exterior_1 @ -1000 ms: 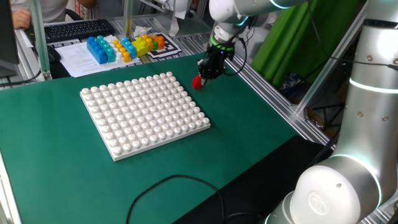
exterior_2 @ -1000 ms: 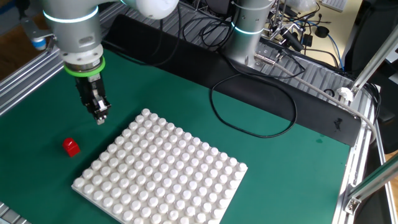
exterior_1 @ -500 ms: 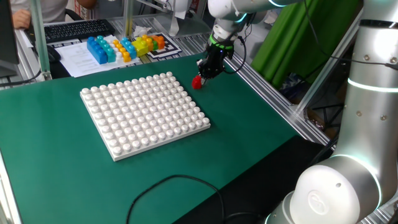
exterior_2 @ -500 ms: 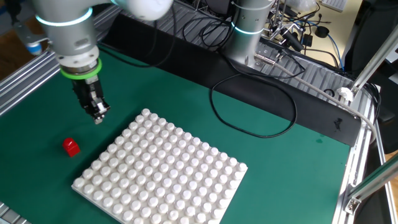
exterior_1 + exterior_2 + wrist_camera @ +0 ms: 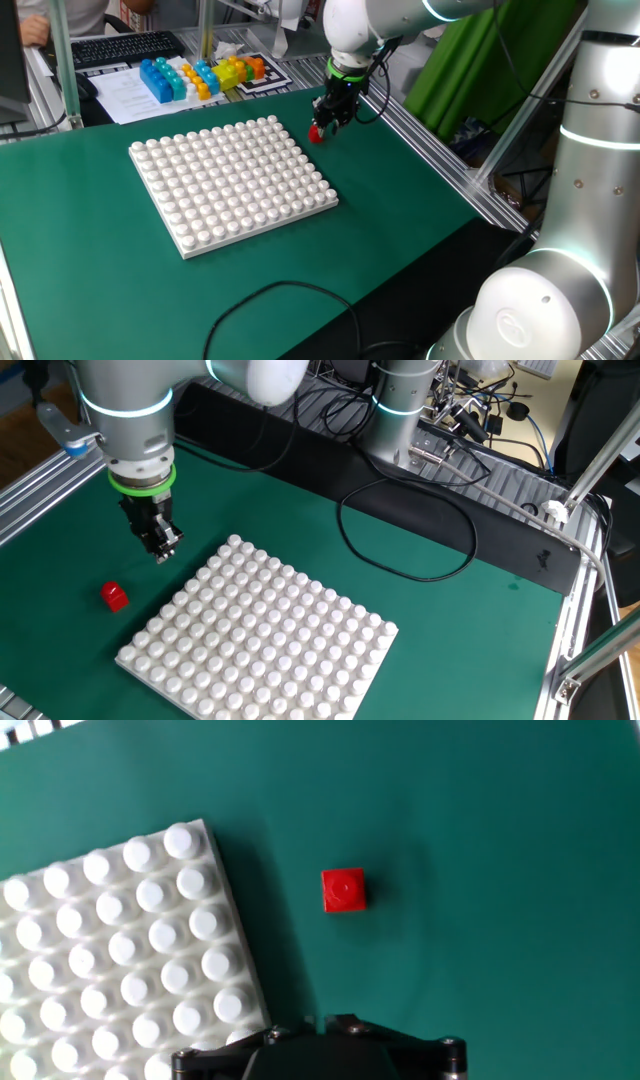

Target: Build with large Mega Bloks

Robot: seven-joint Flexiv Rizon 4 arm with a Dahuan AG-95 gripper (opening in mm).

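A green table (image 5: 400, 200) carries a white studded baseplate (image 5: 260, 645), with aluminium rails, cables and a keyboard around it. The red brick (image 5: 343, 890) sits upright, stud up, squarish with no clear long axis, just beside the baseplate's corner. The fingers (image 5: 163, 550) hang above the table near it, holding nothing; I cannot tell their spread.

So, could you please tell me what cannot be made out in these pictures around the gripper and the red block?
- Gripper: open or shut is unclear; its fingertips are too small in both fixed views and small and dark just above the bottom edge in the hand view.
- Red block: in one fixed view the gripper partly covers it, so the gap between them is unclear there.
- Coloured blocks beyond the mat: too small to count.
- White studded baseplate: cut off by the hand view's left edge.
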